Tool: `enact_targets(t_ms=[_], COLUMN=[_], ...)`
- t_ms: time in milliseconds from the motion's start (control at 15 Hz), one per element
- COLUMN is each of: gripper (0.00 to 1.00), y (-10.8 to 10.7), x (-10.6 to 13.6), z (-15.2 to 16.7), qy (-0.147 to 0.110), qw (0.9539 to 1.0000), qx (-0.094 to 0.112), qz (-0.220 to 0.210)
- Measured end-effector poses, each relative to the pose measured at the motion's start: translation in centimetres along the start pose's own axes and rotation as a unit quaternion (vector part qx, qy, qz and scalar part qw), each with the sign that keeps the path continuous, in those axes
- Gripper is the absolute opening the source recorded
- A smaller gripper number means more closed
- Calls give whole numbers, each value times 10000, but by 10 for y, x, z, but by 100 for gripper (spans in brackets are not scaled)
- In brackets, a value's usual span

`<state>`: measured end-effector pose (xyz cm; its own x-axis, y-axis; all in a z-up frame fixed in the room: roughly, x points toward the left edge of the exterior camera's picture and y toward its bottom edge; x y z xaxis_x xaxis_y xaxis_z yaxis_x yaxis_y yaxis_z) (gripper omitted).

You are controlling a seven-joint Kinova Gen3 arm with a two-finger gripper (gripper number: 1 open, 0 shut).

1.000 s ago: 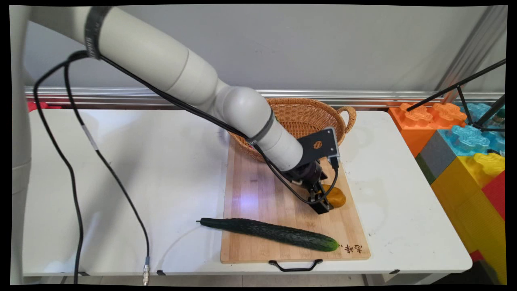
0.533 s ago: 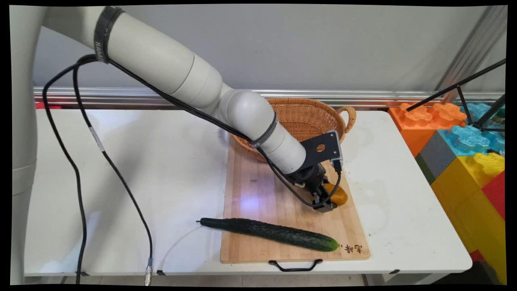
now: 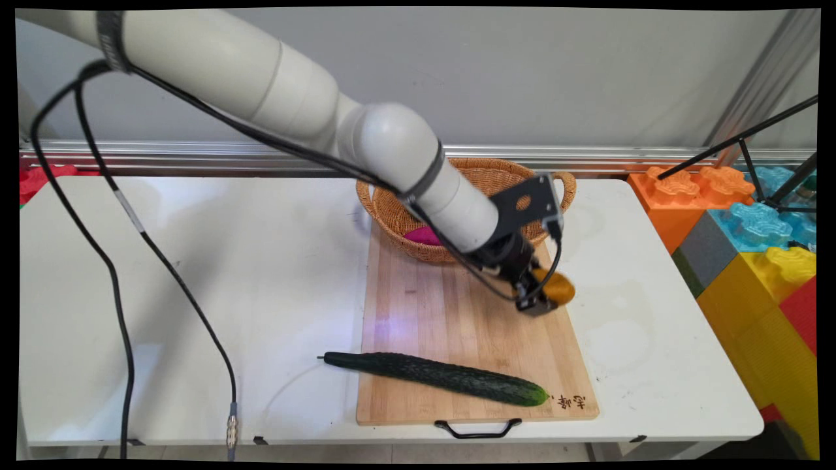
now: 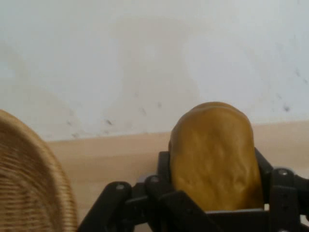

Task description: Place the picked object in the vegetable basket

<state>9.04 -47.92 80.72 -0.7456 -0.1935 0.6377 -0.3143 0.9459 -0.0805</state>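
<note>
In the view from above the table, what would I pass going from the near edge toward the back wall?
Board's black handle → cucumber → gripper holding a yellow-brown potato → wicker basket.

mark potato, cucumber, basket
potato (image 4: 212, 154), hand view, middle of its skin
cucumber (image 3: 437, 376), main view, mid-length
basket (image 3: 565, 189), main view, right handle

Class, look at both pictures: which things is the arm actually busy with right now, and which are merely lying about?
Busy with:
- gripper, shut on the potato
- brown potato, held above the board's far right edge

Lying about:
- cucumber across the cutting board's near end
- wooden cutting board
- wicker basket with something pink inside
- toy blocks beside the table
</note>
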Motion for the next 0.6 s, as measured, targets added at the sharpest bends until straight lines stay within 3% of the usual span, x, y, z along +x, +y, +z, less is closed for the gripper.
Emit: enact_targets(t_ms=[333, 600], gripper=[0, 0], y=[-35, -83], x=[25, 17], z=[-32, -47], qy=[239, 110], qw=[9978, 9911], qx=[597, 1263], qz=[-130, -408])
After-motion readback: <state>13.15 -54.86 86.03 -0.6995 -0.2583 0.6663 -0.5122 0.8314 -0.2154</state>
